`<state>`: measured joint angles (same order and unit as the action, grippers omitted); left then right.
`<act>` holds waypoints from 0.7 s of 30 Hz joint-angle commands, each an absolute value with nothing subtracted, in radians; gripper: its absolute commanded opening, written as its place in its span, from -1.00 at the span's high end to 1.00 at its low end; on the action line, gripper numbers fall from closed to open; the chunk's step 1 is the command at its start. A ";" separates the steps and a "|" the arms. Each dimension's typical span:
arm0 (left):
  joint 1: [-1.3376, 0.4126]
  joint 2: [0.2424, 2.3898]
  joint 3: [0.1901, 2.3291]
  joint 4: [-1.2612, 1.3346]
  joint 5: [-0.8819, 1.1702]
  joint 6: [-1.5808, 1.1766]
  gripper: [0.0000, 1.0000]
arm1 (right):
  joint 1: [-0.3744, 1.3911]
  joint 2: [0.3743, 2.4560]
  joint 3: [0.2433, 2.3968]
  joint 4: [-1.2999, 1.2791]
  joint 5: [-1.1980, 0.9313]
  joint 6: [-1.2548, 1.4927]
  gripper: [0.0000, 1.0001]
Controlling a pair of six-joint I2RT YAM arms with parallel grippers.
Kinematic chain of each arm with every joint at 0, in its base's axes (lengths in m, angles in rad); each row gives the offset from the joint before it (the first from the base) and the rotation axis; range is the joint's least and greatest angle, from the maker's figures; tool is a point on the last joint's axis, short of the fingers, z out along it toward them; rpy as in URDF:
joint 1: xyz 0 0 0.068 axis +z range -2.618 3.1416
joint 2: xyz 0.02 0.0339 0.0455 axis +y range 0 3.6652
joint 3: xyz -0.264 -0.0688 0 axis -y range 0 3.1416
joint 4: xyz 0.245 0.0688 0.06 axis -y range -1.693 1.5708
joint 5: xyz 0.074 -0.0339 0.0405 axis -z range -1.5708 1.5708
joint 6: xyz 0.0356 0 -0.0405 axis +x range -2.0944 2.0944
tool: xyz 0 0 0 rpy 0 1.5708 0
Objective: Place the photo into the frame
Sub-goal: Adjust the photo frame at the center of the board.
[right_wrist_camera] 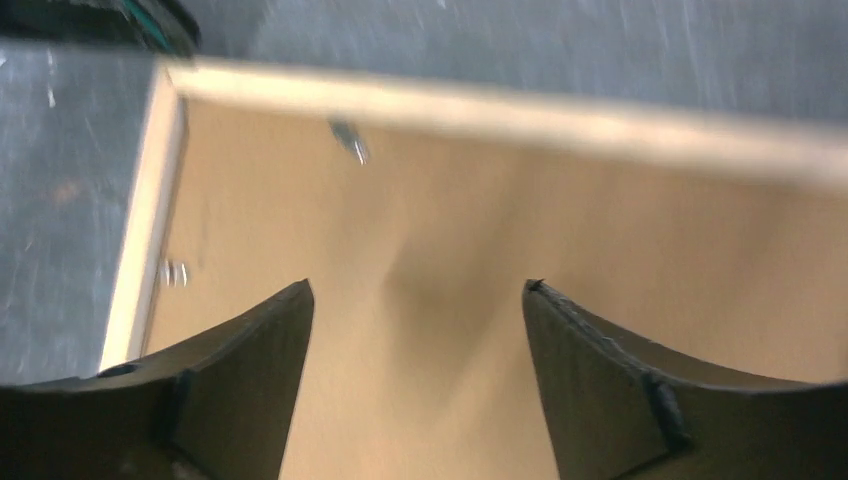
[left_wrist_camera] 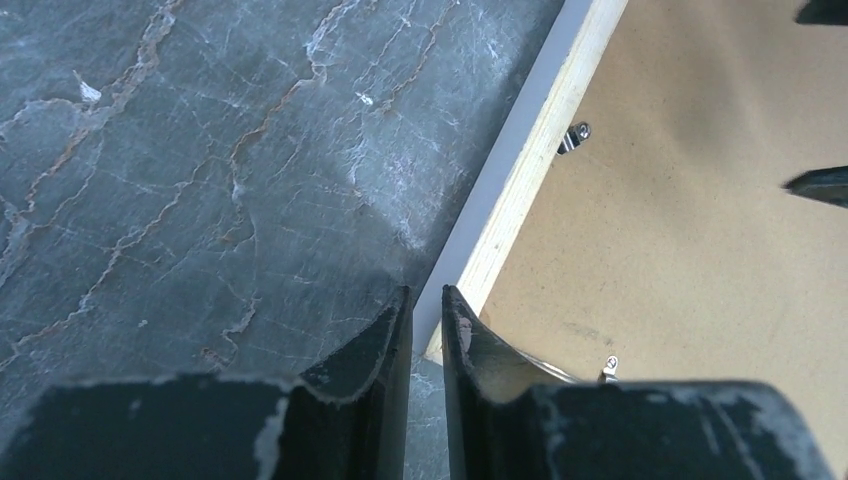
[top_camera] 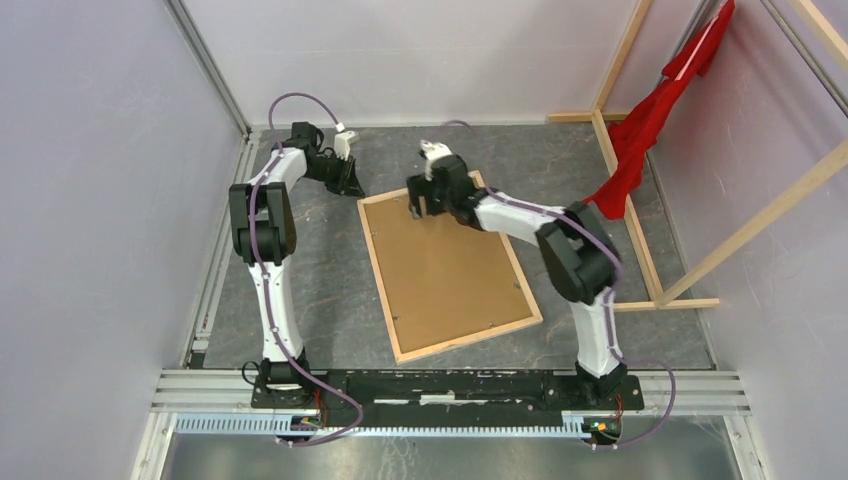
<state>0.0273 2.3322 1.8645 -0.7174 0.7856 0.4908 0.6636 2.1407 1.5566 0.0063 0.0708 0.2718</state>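
- One large rectangular picture frame (top_camera: 470,341) of bare light wood.
- One plain brown backing board (top_camera: 450,280).
- Two white-and-black robot arms (top_camera: 270,260).
- One bright red cloth (top_camera: 645,125).
- At least five bare wooden beams (top_camera: 755,222).
- Two small metal clips (left_wrist_camera: 574,137) that I can see up close in the left wrist view.

Frame (top_camera: 470,340) bare wood; backing board (top_camera: 450,265) matt brown.

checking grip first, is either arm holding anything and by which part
Right gripper: jaws open over the backing board, holding nothing. Left gripper: jaws nearly shut at the far left corner of the frame; whether they pinch it cannot be told.
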 commanded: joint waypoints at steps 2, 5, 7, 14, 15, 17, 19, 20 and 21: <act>0.041 2.342 1.839 -0.743 0.788 0.575 0.53 | 0.525 1.696 1.067 0.116 -0.083 0.507 -0.79; 0.046 2.348 1.848 -0.749 0.789 0.580 0.53 | 0.499 1.464 0.883 0.024 -0.153 0.476 -0.81; 0.048 2.350 1.856 -0.751 0.789 0.581 0.53 | 0.498 1.358 0.826 -0.102 -0.222 0.444 -0.80; 0.048 2.372 1.903 -0.742 0.798 0.545 0.44 | 0.498 1.070 0.559 -0.262 -0.520 0.533 -0.69; 0.048 2.373 1.905 -0.730 0.799 0.535 0.43 | 0.499 1.028 0.530 -0.260 -0.565 0.558 -0.68; 0.046 2.379 1.904 -0.723 0.798 0.524 0.43 | 0.500 0.970 0.478 -0.266 -0.634 0.584 -0.67; 0.044 2.383 1.905 -0.720 0.798 0.521 0.42 | 0.499 0.945 0.452 -0.331 -0.651 0.554 -0.66; 0.042 2.385 1.903 -0.720 0.799 0.520 0.42 | 0.499 0.942 0.435 -0.365 -0.657 0.533 -0.66; 0.039 2.385 1.901 -0.720 0.798 0.521 0.42 | 0.499 0.947 0.410 -0.385 -0.664 0.522 -0.66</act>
<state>0.0437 2.3486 1.8786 -0.7341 0.8181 0.5312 0.4999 0.9730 0.4507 -0.2985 -0.5426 0.5343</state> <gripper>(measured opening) 0.288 0.832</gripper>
